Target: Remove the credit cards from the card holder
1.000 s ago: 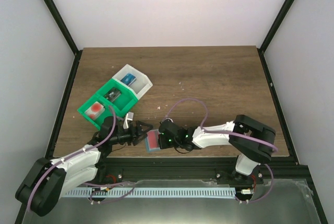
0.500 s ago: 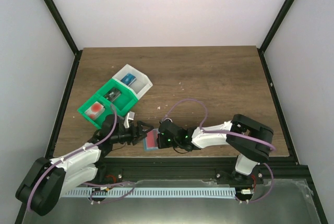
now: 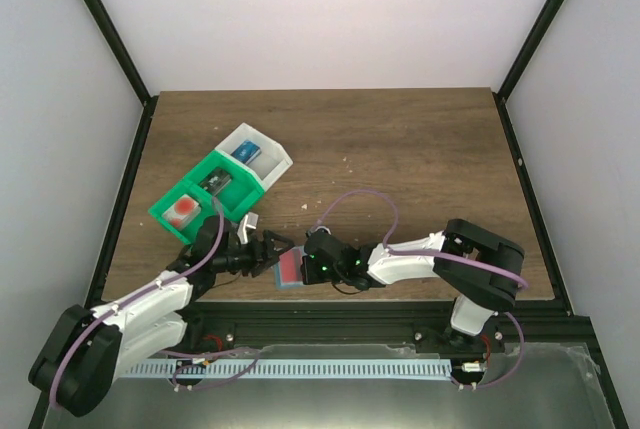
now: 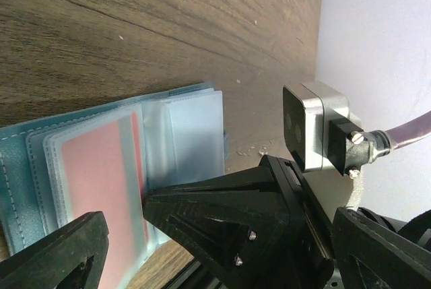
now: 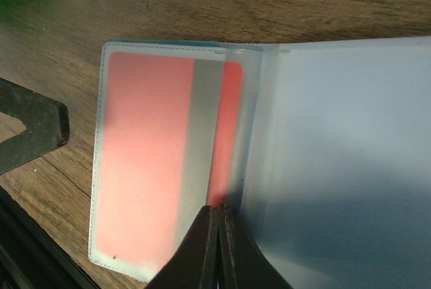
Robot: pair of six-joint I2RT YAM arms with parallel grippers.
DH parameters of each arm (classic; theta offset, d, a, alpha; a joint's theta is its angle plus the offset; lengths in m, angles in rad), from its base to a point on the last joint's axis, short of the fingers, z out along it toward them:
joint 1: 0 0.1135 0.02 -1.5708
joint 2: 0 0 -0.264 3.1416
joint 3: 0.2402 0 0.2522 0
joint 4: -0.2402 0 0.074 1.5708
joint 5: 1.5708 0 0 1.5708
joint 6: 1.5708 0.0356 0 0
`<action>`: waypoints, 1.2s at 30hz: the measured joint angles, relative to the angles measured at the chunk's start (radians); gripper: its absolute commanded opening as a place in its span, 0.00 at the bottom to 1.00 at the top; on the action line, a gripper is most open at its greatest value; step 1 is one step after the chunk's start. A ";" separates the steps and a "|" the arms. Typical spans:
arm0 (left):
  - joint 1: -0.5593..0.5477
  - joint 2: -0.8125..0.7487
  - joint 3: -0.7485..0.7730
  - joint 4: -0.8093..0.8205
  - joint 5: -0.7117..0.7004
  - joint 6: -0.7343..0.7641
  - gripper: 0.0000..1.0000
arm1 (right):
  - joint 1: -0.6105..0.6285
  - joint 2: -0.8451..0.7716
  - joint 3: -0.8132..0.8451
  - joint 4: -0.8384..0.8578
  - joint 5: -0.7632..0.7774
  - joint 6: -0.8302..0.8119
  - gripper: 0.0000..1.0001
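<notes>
The card holder (image 3: pixel 290 270) lies open on the table near the front edge; it also shows in the right wrist view (image 5: pixel 323 141) and the left wrist view (image 4: pixel 182 127). A credit card (image 5: pixel 145 154), red through the clear pocket, sits in its left pocket. My right gripper (image 5: pixel 219 212) is shut, and its tips press on the card's edge by the fold. It also shows in the top view (image 3: pixel 303 269). My left gripper (image 3: pixel 268 253) is open and empty just left of the holder, its jaws spread wide on either side of the right gripper (image 4: pixel 222 201).
A green-and-white compartment tray (image 3: pixel 205 164) stands behind the left arm, with a red-spotted white card (image 3: pixel 181 208) in its near compartment. The right wrist camera (image 4: pixel 316 134) is close in front of my left gripper. The table's front edge is right beside the holder.
Almost nothing. My left gripper has barely moved. The holder and the right gripper have stayed in place.
</notes>
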 measured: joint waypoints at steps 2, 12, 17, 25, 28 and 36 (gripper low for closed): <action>0.000 0.002 0.000 -0.001 -0.001 0.000 0.92 | 0.000 0.000 0.000 0.000 0.000 0.001 0.02; 0.000 0.034 0.002 -0.047 -0.017 0.012 0.92 | -0.001 0.000 0.000 0.000 0.001 0.004 0.02; 0.000 0.037 0.002 -0.046 -0.020 0.010 0.92 | -0.001 0.000 0.000 0.000 0.001 0.004 0.02; 0.000 0.076 -0.002 0.011 -0.001 -0.011 0.92 | -0.001 0.000 0.000 0.000 0.001 0.004 0.02; 0.001 0.080 -0.012 0.048 0.009 -0.029 0.92 | -0.001 0.000 0.000 0.000 0.002 0.004 0.02; 0.005 0.098 -0.032 0.119 0.026 -0.057 0.92 | 0.000 -0.001 0.000 0.000 0.003 0.004 0.02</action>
